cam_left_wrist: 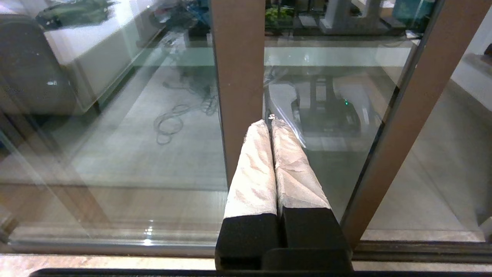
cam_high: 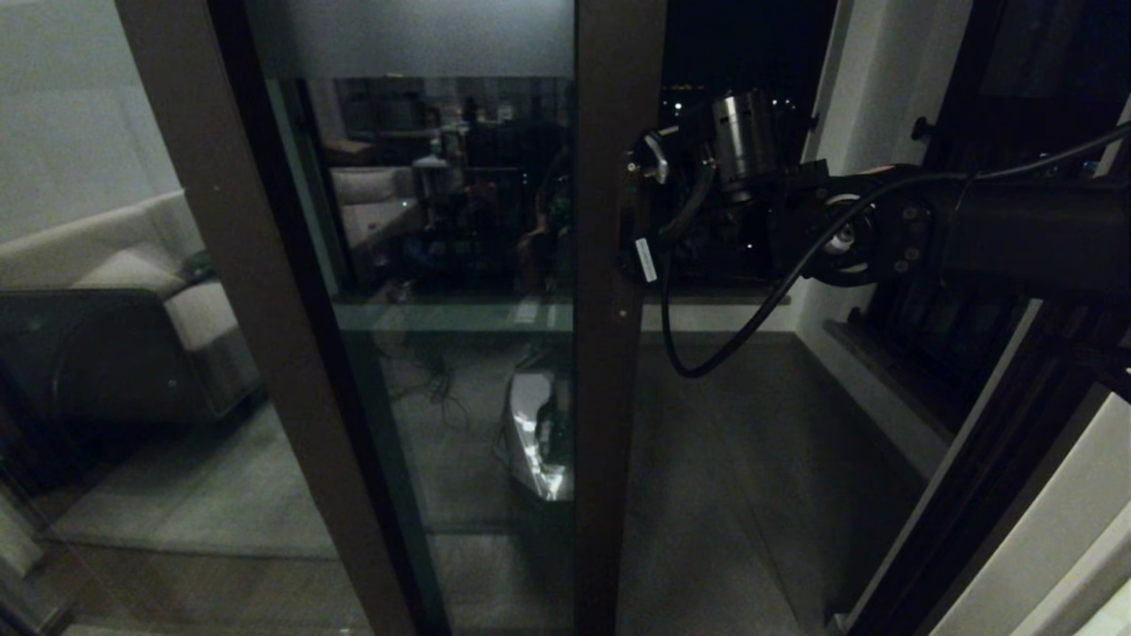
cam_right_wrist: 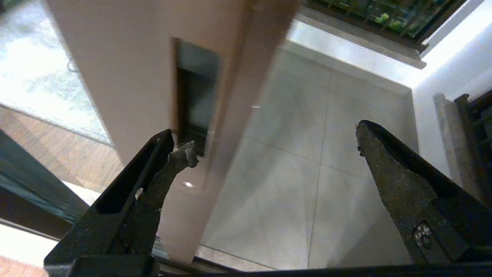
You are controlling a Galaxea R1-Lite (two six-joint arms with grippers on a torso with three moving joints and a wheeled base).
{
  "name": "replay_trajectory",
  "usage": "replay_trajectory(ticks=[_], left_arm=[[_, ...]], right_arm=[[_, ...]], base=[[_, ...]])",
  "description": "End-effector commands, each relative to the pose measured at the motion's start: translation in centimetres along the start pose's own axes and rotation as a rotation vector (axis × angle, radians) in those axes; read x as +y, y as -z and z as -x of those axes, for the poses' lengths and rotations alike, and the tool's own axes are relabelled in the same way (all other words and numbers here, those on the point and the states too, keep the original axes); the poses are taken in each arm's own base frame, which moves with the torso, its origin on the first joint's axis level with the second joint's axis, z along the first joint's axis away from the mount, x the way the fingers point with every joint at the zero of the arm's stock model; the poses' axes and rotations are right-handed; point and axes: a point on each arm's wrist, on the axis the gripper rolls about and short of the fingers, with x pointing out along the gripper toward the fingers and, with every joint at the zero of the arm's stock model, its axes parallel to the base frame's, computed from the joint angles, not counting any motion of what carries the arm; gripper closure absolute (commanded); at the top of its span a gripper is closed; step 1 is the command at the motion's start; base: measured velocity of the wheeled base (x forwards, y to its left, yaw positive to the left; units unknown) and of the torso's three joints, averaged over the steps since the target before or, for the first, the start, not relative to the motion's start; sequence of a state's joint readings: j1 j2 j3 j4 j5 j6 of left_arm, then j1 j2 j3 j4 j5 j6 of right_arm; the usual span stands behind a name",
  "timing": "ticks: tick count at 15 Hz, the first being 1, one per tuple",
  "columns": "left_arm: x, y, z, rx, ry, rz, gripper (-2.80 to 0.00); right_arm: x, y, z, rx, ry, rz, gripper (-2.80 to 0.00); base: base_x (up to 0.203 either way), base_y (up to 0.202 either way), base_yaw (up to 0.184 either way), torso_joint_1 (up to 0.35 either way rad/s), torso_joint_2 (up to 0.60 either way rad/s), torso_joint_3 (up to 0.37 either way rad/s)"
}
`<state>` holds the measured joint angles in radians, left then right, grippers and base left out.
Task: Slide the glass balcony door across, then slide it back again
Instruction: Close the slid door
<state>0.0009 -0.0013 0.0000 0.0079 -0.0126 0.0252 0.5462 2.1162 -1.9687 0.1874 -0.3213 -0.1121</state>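
Glass balcony door [cam_high: 459,291] stands straight ahead of the robot, its dark brown stile [cam_high: 610,353] running from top to bottom through the middle of the head view, with a frosted band [cam_high: 406,35] across the top of the pane. To the right of the stile the doorway is open onto the tiled balcony floor [cam_high: 751,442]. A second brown post [cam_high: 265,353] leans across the left of that view, and a pale sofa [cam_high: 132,265] shows reflected in the glass.

The right arm [cam_high: 1016,234] reaches in from the right at about mid-height, and the right tool [cam_right_wrist: 275,148] sits against the stile's open edge. Its fingers are spread wide and grip nothing (one fingertip [cam_right_wrist: 184,154] lies at the lower end of the narrow recessed handle slot [cam_right_wrist: 198,100], the other hangs over the balcony tiles, well apart from the frame).

The left tool [cam_left_wrist: 272,123] hangs low in front of the glass, its two cloth-wrapped fingers [cam_left_wrist: 253,173] pressed together on nothing, just before a brown post [cam_left_wrist: 238,77].
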Motion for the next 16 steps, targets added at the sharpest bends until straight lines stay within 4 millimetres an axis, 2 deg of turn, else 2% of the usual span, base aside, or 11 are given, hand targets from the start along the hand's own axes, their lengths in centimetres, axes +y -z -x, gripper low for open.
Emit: replay_trajectory(ticks=[1, 16], left_arm=[[0.0, 0.04, -0.02, 0.003, -0.001, 0.0, 0.0], [0.0, 0.04, -0.02, 0.003, -0.001, 0.001, 0.0]], right_arm=[[-0.63, -0.11, 0.05, -0.002, 0.015, 0.004, -2.8], [-1.48, 0.24, -0.78, -0.001, 0.041, 0.022, -2.8]], base=[[0.0, 0.0, 0.0, 0.0, 0.0, 0.0], [0.0, 0.0, 0.0, 0.0, 0.0, 0.0]])
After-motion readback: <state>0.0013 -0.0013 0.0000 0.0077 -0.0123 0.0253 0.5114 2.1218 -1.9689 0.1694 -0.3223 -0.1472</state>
